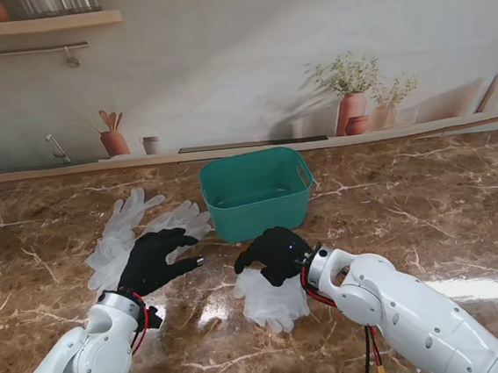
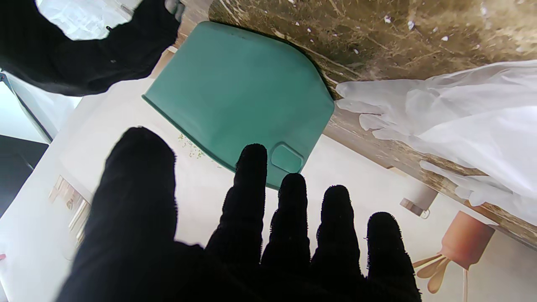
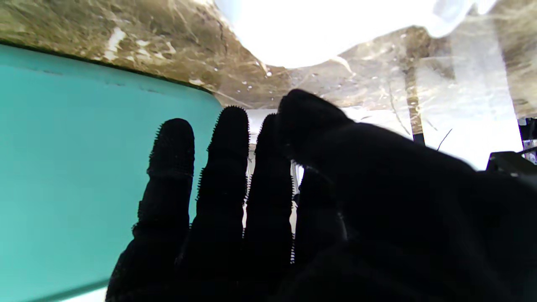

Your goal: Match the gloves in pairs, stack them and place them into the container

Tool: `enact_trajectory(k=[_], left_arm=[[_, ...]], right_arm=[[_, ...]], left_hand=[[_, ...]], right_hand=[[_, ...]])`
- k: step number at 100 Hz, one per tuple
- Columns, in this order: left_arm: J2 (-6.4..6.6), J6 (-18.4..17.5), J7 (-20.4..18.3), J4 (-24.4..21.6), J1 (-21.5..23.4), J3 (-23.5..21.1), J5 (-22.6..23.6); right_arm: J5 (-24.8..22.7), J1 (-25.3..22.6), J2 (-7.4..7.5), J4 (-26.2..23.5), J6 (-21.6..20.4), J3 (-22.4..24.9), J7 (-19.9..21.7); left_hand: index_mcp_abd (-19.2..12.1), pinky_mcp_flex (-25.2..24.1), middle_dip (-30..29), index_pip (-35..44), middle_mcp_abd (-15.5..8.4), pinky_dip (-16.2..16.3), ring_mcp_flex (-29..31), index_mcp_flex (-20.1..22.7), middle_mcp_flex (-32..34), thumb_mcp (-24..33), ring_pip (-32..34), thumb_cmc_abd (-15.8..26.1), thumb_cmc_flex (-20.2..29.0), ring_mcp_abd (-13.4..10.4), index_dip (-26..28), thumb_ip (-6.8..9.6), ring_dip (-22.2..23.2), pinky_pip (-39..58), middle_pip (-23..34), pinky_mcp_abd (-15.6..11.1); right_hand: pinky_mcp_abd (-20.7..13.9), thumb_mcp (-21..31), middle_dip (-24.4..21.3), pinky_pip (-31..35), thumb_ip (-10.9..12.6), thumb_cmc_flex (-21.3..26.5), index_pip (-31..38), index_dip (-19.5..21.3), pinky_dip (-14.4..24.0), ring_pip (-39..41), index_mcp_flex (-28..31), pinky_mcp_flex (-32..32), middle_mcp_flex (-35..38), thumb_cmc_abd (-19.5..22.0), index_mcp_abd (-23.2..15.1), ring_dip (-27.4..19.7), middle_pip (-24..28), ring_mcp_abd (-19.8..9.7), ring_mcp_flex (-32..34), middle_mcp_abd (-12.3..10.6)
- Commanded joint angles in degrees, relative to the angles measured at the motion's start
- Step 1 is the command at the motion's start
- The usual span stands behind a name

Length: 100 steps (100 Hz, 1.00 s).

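A teal container [image 1: 260,214] stands mid-table, its wall filling part of both wrist views [image 2: 235,88] [image 3: 84,167]. Two translucent white gloves [image 1: 123,232] lie spread to its left, overlapping; they also show in the left wrist view [image 2: 461,113]. My left hand [image 1: 155,259] [image 2: 251,235], black-covered, hovers over their near edge, open with fingers spread and nothing in it. Another white glove pile [image 1: 273,297] [image 3: 319,29] lies nearer to me than the container. My right hand [image 1: 276,253] [image 3: 272,209] sits over its far end, fingers straight and close together, thumb folded across, gripping nothing visible.
The brown marble table [image 1: 428,213] runs wide to the right and toward me. A wall ledge [image 1: 254,148] with painted pots lies just beyond the container. My two hands are about a hand's width apart.
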Motion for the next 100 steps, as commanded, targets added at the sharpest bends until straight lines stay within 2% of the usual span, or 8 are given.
enact_trajectory(k=[1, 17, 40, 63, 76, 86, 99, 100], left_arm=[[0.19, 0.0, -0.3, -0.4, 0.6, 0.0, 0.1], [0.22, -0.1, -0.9, -0.7, 0.9, -0.1, -0.6], [0.25, -0.2, -0.9, -1.0, 1.2, -0.5, -0.5], [0.31, -0.5, -1.6, -0.9, 1.1, -0.4, -1.1], [0.32, -0.5, -1.6, -0.9, 1.2, -0.4, -1.1], [0.32, -0.6, -1.6, -0.9, 1.2, -0.4, -1.0], [0.31, -0.7, -1.5, -0.9, 1.2, -0.4, -1.0], [0.31, -0.7, -1.5, -0.9, 1.2, -0.4, -1.0]], right_arm=[[1.1, 0.3, -0.21, 1.4, 1.1, -0.7, 1.0], [1.1, 3.1, -0.14, 3.6, 1.8, -4.7, 1.3], [0.6, 6.1, 0.32, 4.0, 2.1, -9.1, 4.3], [-2.2, 8.4, 1.08, 3.2, 4.2, -13.4, 6.2], [-4.7, 8.7, 1.13, 3.7, 7.2, -15.5, 3.0], [-5.4, 8.6, 1.05, 3.7, 9.6, -16.3, 1.8], [-5.9, 8.4, 1.15, 3.4, 10.6, -16.5, 1.9], [-6.0, 8.4, 1.16, 3.4, 10.6, -16.5, 1.9]], left_hand=[[-1.4, -0.5, -0.7, 0.6, -1.2, 0.4, -0.4, 0.9, 0.0, -2.1, -2.1, 1.5, 1.1, -2.9, 0.3, 1.26, -0.7, -2.0, -1.0, -0.5], [-1.4, -0.5, -0.7, 0.6, -1.3, 0.3, -0.5, 0.9, -0.1, -2.1, -2.2, 1.7, 1.2, -2.9, 0.2, 1.23, -0.7, -2.4, -1.0, -0.6], [-1.3, -0.5, -0.7, 0.6, -1.2, 0.2, -0.2, 1.1, 0.2, -2.1, -2.1, 1.7, 1.4, -2.7, 0.2, 1.23, -0.7, -2.6, -1.0, -0.3], [-1.4, -0.5, -0.7, 0.6, -1.2, 0.1, -0.2, 1.2, 0.2, -2.2, -2.1, 1.9, 1.5, -2.7, 0.2, 1.21, -0.7, -3.1, -1.1, -0.4], [-1.4, -0.5, -0.8, 0.7, -1.2, 0.2, -0.2, 1.3, 0.2, -2.1, -2.2, 1.9, 1.6, -2.7, 0.3, 1.21, -0.7, -3.3, -1.1, -0.3], [-1.5, -0.5, -0.8, 0.7, -1.3, 0.2, -0.2, 1.3, 0.2, -2.2, -2.2, 2.0, 1.5, -2.7, 0.3, 1.20, -0.7, -3.4, -1.1, -0.3], [-1.5, -0.5, -0.8, 0.8, -1.2, 0.2, -0.1, 1.6, 0.3, -2.2, -2.2, 1.9, 1.6, -2.7, 0.4, 1.20, -0.6, -3.6, -1.1, -0.2], [-1.5, -0.5, -0.8, 0.8, -1.2, 0.2, -0.1, 1.6, 0.2, -2.2, -2.2, 1.9, 1.6, -2.7, 0.4, 1.20, -0.6, -3.6, -1.1, -0.2]], right_hand=[[0.3, -0.3, -2.0, 1.2, 1.4, -1.3, -2.4, -1.7, 2.5, -1.2, -3.7, -1.2, -3.4, -2.3, -1.1, -1.8, -2.0, -1.6, -2.8, -1.2], [1.3, -3.0, -5.6, -3.2, 0.3, -4.8, -6.3, -4.3, 3.9, -5.4, -10.6, -7.5, -13.0, -5.1, 0.1, -3.8, -5.7, -1.6, -11.1, 0.2], [1.5, -4.9, -9.3, -9.2, -0.9, -10.3, -13.3, -5.9, 5.7, -7.6, -19.9, -13.2, -23.8, -6.5, 6.2, -7.6, -6.3, -1.0, -20.0, 1.7], [0.8, -5.8, -6.3, -8.3, -1.1, -12.8, -15.7, -3.6, 9.3, -4.5, -21.6, -12.6, -20.5, -6.6, 10.3, -5.7, -1.5, 0.1, -19.3, 0.9], [-0.3, -4.6, 5.2, -0.9, -1.6, -14.3, -15.1, -0.9, 16.6, 8.2, -20.3, -9.7, -14.0, -7.8, 11.3, 5.4, 8.3, -1.2, -14.7, -1.6], [0.3, -3.6, 16.7, 0.3, -1.9, -14.8, -11.7, -0.1, 17.5, 17.3, -15.4, -9.0, -7.3, -9.4, 9.9, 12.2, 19.3, -1.4, -13.2, -4.2], [1.3, -2.9, 28.9, 0.9, -2.3, -13.9, 4.6, 6.7, 16.3, 24.2, 0.7, -9.3, -0.8, -11.4, 1.0, 17.5, 25.3, -1.5, -13.3, -5.4], [1.2, -2.7, 30.8, 1.1, -2.3, -13.6, 7.9, 9.0, 16.2, 25.2, 3.7, -9.4, -0.5, -11.7, -0.8, 18.3, 25.9, -1.7, -13.5, -5.5]])
